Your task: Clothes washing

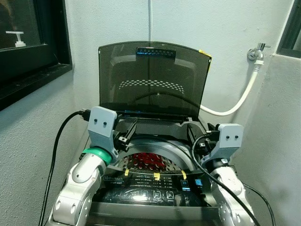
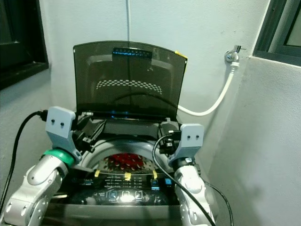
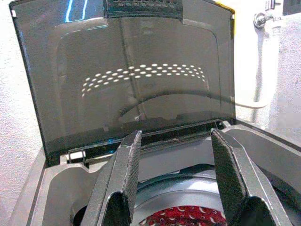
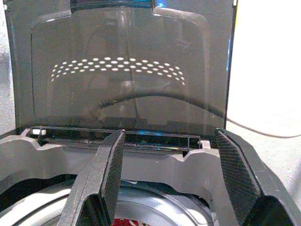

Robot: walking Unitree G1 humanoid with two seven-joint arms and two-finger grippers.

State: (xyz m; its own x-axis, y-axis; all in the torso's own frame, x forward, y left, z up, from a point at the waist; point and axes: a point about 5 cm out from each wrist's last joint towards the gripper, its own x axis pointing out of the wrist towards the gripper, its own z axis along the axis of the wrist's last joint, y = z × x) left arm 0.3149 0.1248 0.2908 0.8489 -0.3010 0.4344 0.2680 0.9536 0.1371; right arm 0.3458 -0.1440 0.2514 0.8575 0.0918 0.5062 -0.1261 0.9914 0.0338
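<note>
A top-loading washing machine (image 1: 150, 190) stands before me with its dark see-through lid (image 1: 153, 77) raised upright against the wall. Down in the steel drum is a red sheen on the dimpled, holed wall. My left gripper (image 3: 176, 155) hovers over the drum's left rim, fingers apart and holding nothing. My right gripper (image 4: 169, 162) hovers over the right rim, also open and holding nothing. Both point toward the lid's hinge.
The control panel (image 1: 153, 183) runs along the machine's front edge. A white hose (image 1: 237, 103) leads from a wall tap (image 1: 256, 52) down behind the machine. Walls stand close on both sides, with a dark window (image 1: 28, 42) on the left.
</note>
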